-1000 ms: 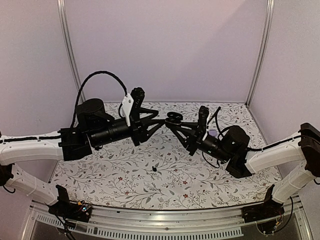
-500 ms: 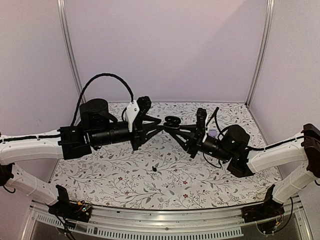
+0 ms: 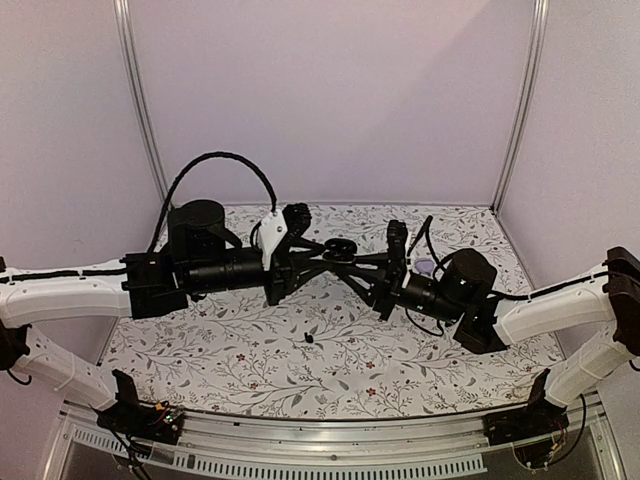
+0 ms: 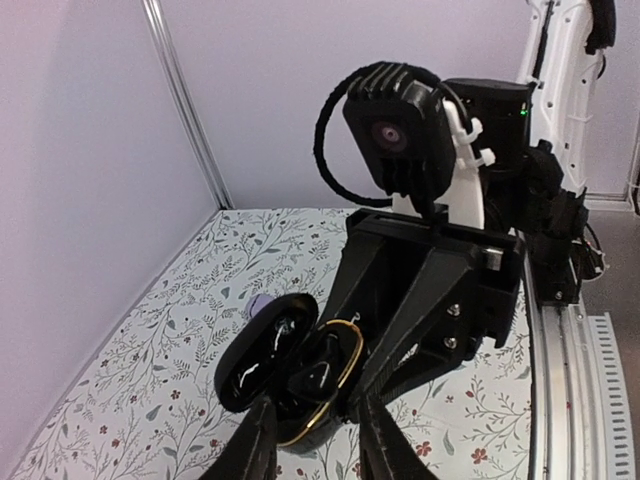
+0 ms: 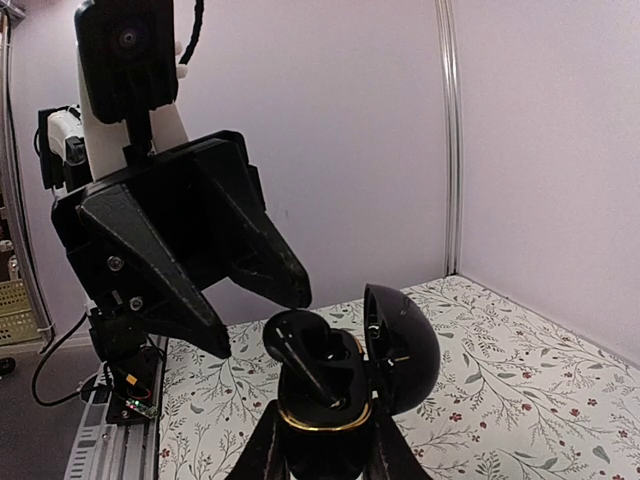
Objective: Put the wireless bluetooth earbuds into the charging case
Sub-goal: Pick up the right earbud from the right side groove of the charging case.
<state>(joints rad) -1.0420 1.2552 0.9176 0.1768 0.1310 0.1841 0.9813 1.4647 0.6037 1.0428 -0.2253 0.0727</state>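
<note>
My right gripper [image 5: 325, 432] is shut on the base of the charging case [image 5: 322, 405], a black puck with a gold rim held above the cloth. Its lid [image 5: 402, 350] hangs open to the back. One earbud [image 5: 297, 342] sticks up out of the base, tilted and only partly sunk in. My left gripper [image 5: 262, 323] hovers right over it with its jaws a little apart. One fingertip [image 5: 300, 295] is just above the earbud, and I see nothing gripped. The left wrist view shows the case [image 4: 325, 385] between my left fingers [image 4: 258, 445]. Another earbud [image 3: 309, 338] lies on the cloth.
The patterned cloth [image 3: 240, 360] covers the table between lilac walls. A small lavender object [image 3: 425, 267] lies on it beside the right wrist. Both arms meet above the cloth's far middle [image 3: 340, 247]. A metal rail [image 3: 330, 440] runs along the near edge.
My left arm has moved down, lowering its fingertips toward the open case, and its jaws have narrowed. The right gripper with the case has shifted slightly left and down.
</note>
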